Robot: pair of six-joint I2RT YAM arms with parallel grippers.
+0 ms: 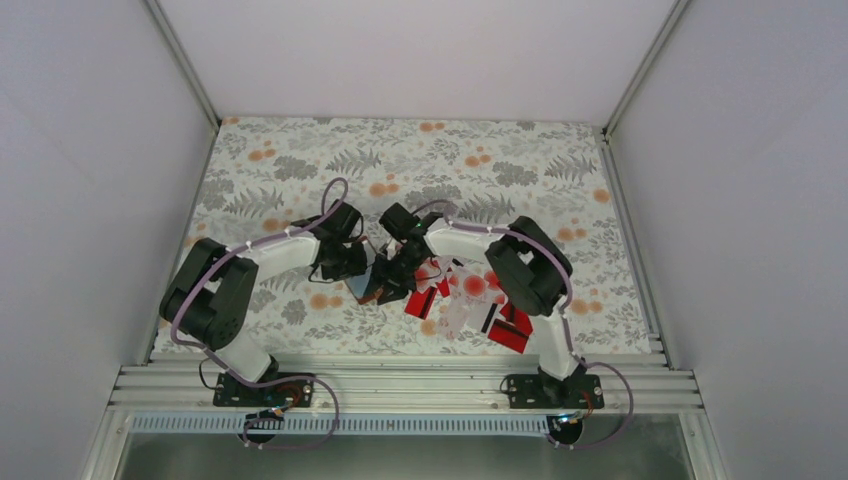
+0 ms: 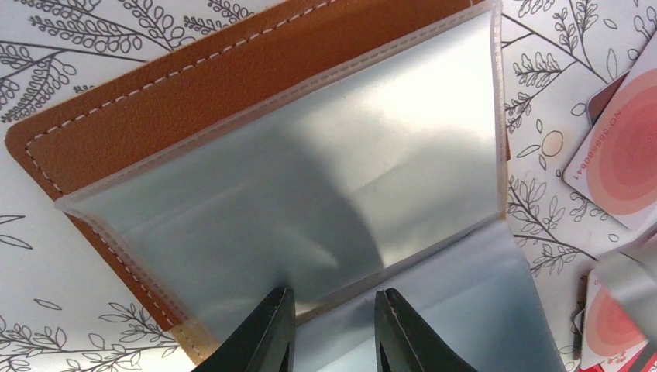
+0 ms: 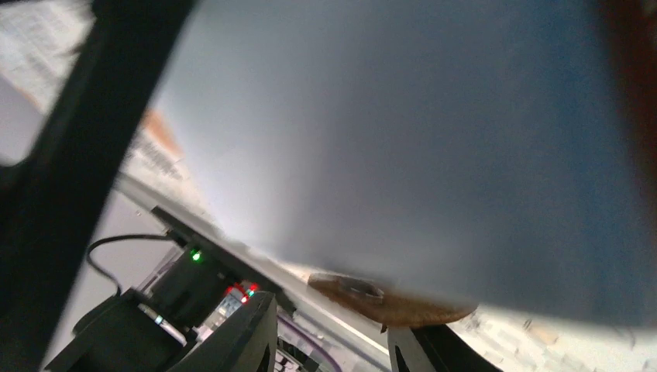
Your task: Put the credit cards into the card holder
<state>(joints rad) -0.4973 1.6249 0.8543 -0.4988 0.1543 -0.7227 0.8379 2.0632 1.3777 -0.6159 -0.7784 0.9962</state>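
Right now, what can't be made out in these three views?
- Top view: the holder is mostly covered by the left arm and right arm. Any card inside it is too small to see.
- Top view: the cards run under the right arm, so there's no count.
- Left wrist: the angle hides whether the left fingers touch the sleeve.
- Right wrist: a blurred grey sheet fills the frame. What the right fingers grip is unclear.

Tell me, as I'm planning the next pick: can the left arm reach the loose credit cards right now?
Probably not cleanly: the left claw sits at the card holder, and the right arm stretches across between it and the credit cards.
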